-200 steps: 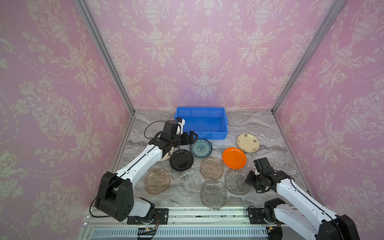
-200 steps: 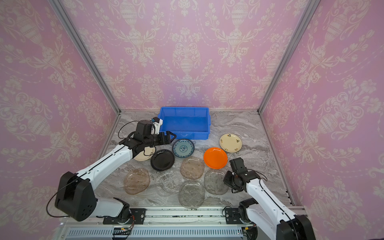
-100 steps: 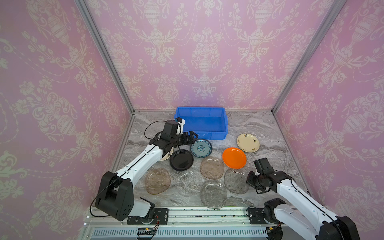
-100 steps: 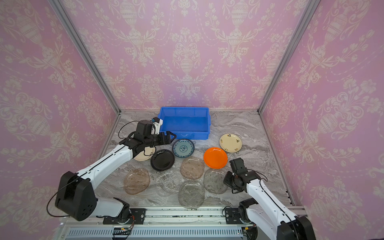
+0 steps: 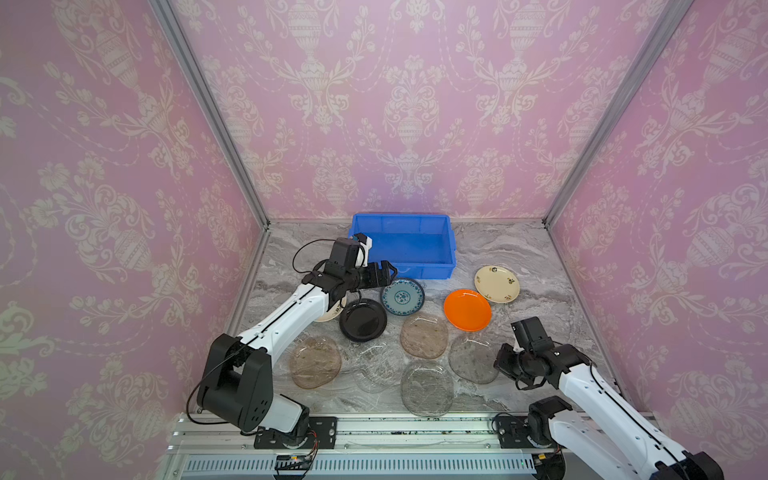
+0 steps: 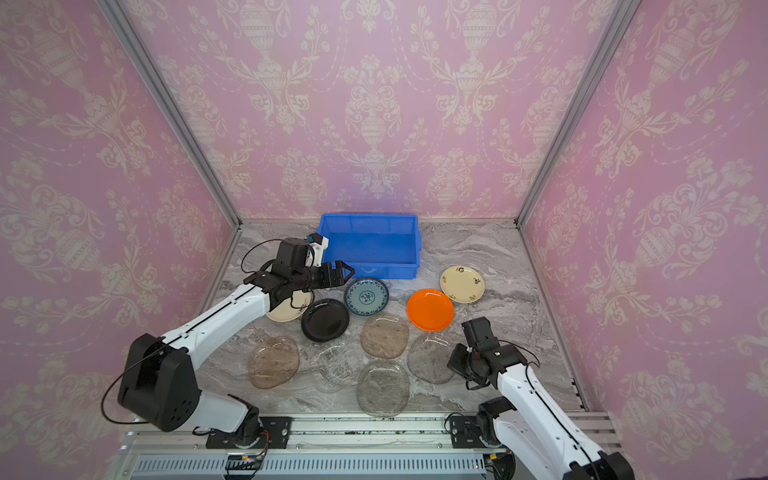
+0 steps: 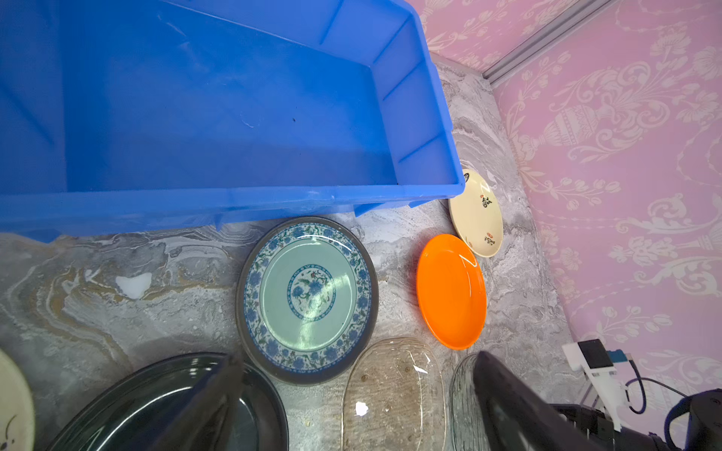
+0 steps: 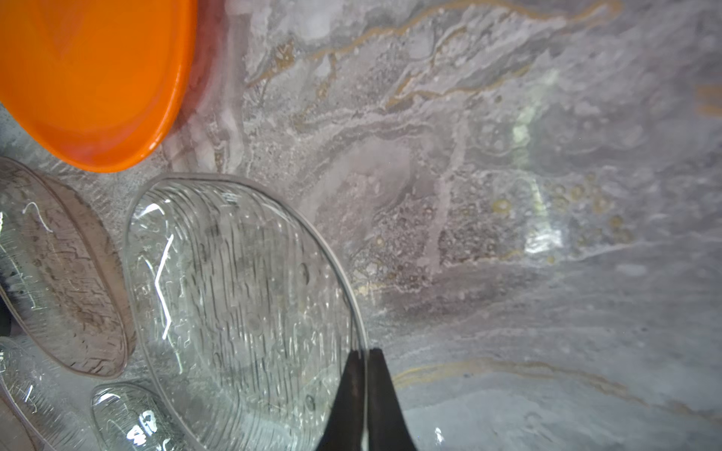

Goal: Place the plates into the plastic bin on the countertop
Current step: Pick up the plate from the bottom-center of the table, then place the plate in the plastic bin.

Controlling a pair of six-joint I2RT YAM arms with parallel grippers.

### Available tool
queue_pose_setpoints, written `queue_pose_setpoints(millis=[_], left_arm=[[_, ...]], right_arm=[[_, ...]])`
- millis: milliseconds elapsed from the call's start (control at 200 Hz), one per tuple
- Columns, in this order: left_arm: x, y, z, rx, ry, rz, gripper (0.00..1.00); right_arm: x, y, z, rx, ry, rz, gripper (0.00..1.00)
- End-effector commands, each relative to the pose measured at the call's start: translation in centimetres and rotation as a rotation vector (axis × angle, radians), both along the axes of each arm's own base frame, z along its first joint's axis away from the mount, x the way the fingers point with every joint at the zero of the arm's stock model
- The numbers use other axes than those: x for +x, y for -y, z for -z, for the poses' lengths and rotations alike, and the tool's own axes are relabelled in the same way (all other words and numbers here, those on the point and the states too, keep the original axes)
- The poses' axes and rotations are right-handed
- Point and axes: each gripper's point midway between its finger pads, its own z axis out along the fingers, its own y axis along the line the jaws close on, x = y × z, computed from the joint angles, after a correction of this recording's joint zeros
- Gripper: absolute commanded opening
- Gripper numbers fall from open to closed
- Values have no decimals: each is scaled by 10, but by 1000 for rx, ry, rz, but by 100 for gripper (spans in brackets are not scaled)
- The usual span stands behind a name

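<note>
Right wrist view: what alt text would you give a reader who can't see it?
The right gripper pinches the rim of a clear ribbed plate on a grey marble countertop. An orange plate and a brownish translucent plate lie nearby.

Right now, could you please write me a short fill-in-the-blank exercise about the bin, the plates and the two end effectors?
1. The inside of the plastic bin is ____.
2. The right end effector is ____ on the rim of a clear plate.
3. The jaws of the left end effector stand ____.
4. The round plate lying between the teal-patterned plate and the fully visible cream plate is ____.

Missing words: empty; shut; open; orange.
</note>
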Motion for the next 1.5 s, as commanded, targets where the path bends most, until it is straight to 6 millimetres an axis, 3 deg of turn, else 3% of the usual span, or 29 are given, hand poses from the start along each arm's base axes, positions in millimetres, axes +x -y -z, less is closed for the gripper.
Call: queue_pose_setpoints(millis=[0, 170, 400, 550, 701, 811, 976, 1096, 1256, 1496], left_arm=[[5, 0, -11, 39, 36, 14, 94], [19, -5, -22, 72, 77, -8, 94], [36, -15, -39, 65, 138, -51, 95], [43, -33, -49, 72, 169, -90, 96], [55, -56, -61, 43, 202, -146, 97], [70, -57, -65, 28, 211, -141, 98], [96, -42, -65, -21, 220, -99, 97], [113, -29, -57, -36, 205, -47, 93], [126, -16, -51, -75, 194, 4, 85], [132, -2, -41, -157, 146, 36, 68]], right_arm=[[-18, 4, -14, -13, -38, 12, 0], [-21, 5, -55, -39, 14, -24, 0], [21, -10, -126, -95, 157, -117, 0], [75, -40, -166, -83, 265, -195, 0], [149, -79, -204, -46, 386, -248, 0], [205, -107, -220, -9, 481, -250, 0], [280, -139, -222, -33, 543, -295, 0], [313, -156, -213, -19, 553, -329, 0], [334, -168, -206, 2, 558, -358, 0], [344, -181, -196, 89, 558, -367, 0]])
